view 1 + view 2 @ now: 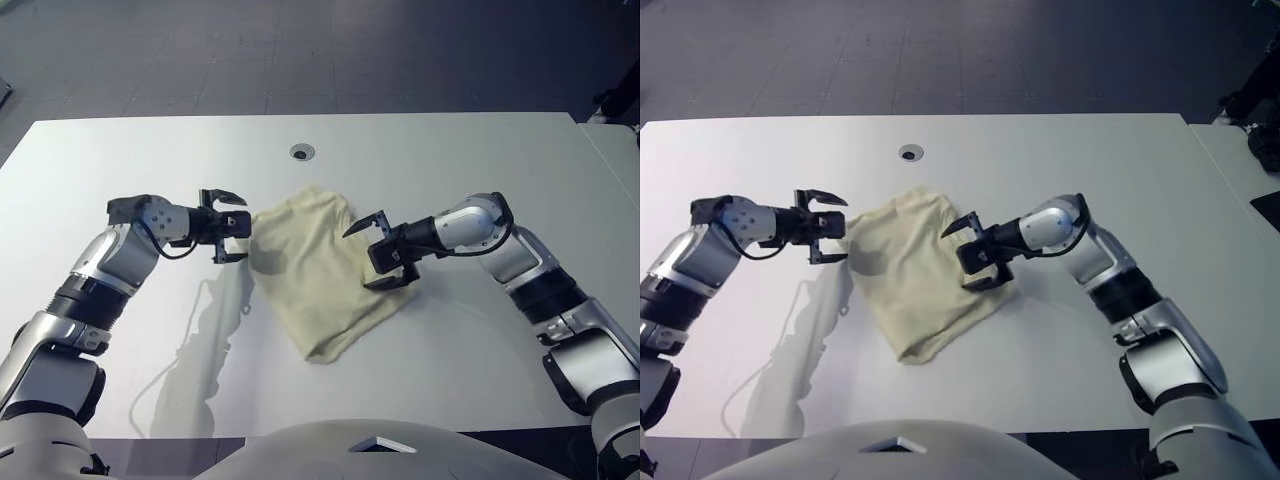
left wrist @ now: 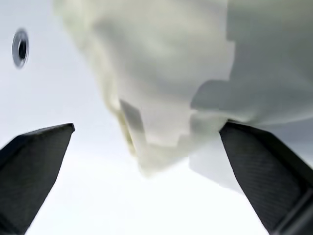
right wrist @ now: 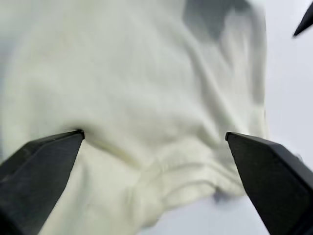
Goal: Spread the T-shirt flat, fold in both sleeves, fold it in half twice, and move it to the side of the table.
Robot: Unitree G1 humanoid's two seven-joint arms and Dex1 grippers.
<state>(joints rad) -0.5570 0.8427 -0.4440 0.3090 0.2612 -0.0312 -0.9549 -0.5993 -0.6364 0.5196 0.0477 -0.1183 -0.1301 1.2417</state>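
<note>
Bunched T-shirt between two pincers on the worktop.
Left pincer, fingers apart, at its 9 o'clock edge; right pincer, fingers apart, over its 3 o'clock edge.

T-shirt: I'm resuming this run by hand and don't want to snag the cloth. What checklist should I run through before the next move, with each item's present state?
1. Left claw open: ok, jaws spread at the left edge of the T-shirt.
2. Right claw open: ok, jaws spread at the right edge.
3. Cloth free of both claws: ok, nothing pinched.
4. Sleeves tucked in: ok, no sleeve sticks out of the bundle.
5. Both half-folds done: cannot tell; the bundle is compact but its layers cannot be counted.
6. T-shirt at the side of the table: not ok, it lies mid-table.
</note>
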